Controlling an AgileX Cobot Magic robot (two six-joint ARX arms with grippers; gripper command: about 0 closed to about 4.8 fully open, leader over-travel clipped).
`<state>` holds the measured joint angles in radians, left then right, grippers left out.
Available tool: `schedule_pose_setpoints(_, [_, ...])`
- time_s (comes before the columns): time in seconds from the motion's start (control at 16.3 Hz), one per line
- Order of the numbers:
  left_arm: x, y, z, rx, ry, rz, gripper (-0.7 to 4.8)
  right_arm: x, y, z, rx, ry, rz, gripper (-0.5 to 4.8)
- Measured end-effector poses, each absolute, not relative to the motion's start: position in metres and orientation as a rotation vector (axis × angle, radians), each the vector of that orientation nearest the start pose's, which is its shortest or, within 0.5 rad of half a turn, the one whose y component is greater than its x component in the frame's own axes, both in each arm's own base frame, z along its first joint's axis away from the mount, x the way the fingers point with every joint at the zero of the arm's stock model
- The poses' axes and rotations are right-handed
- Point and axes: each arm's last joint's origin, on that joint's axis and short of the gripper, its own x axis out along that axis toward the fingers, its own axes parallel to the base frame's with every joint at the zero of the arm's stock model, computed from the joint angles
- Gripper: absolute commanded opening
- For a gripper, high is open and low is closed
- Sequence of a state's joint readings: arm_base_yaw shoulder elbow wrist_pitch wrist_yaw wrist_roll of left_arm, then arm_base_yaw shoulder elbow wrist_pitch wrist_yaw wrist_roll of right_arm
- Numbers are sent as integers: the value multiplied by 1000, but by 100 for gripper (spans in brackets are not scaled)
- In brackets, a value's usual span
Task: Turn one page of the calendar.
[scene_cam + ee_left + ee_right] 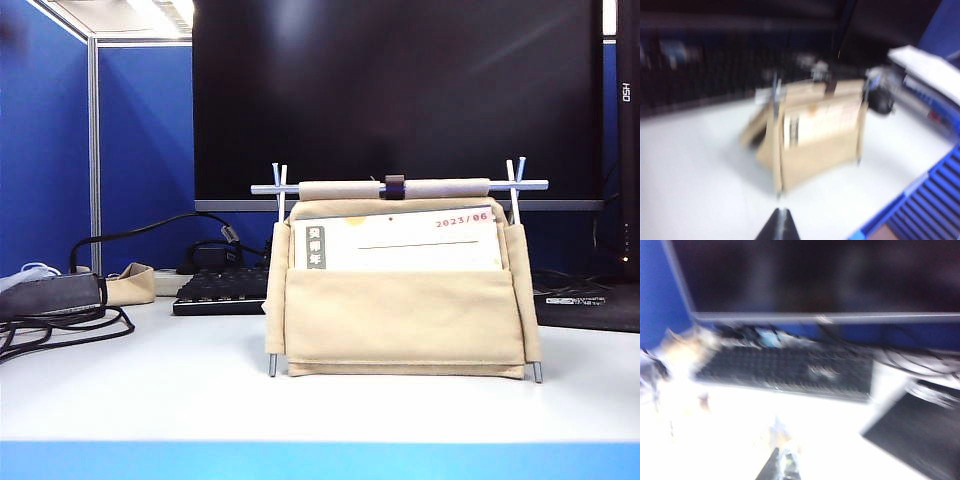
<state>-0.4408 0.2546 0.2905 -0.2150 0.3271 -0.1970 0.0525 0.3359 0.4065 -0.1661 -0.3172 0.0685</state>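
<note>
Calendar [400, 320] card reads "2023/06", left pincer [778, 227] closed, right pincer [781, 466] closed

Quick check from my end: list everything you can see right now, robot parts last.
calendar: one, beige canvas stand with silver rods, middle of the white table.
front card: one, white, red "2023/06" print, in the calendar pocket.
monitor: one, black, behind the calendar.
keyboard: one, black, behind the calendar to the left.
cables: several, black, far left.
left tool: one, dark, shut, empty, short of the calendar.
right tool: one, dark, shut, empty, facing the keyboard.
</note>
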Motion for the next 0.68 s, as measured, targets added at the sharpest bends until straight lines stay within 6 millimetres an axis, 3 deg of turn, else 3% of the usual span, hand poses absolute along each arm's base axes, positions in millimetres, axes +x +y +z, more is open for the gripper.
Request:
schedule_pose_setpoints(0.12, [94, -54, 182, -177, 314, -726, -6, 72, 15, 247, 82, 75, 368, -8])
schedule_pose_setpoints(0.18, [95, -54, 174, -173, 326, -689, -6, 67, 16, 241, 143, 52, 384, -8])
schedule_pose_setpoints(0.43, [97, -51, 170, -143, 292, -566, -6, 79, 23, 196, 262, 180, 434, -8])
schedule_pose_setpoints(0.61, [96, -51, 149, -127, 354, -572, -6, 88, 31, 154, 259, 282, 479, -8])
schedule_pose_setpoints(0.68, [96, -51, 144, -125, 368, -570, -6, 88, 33, 151, 257, 290, 497, -8])
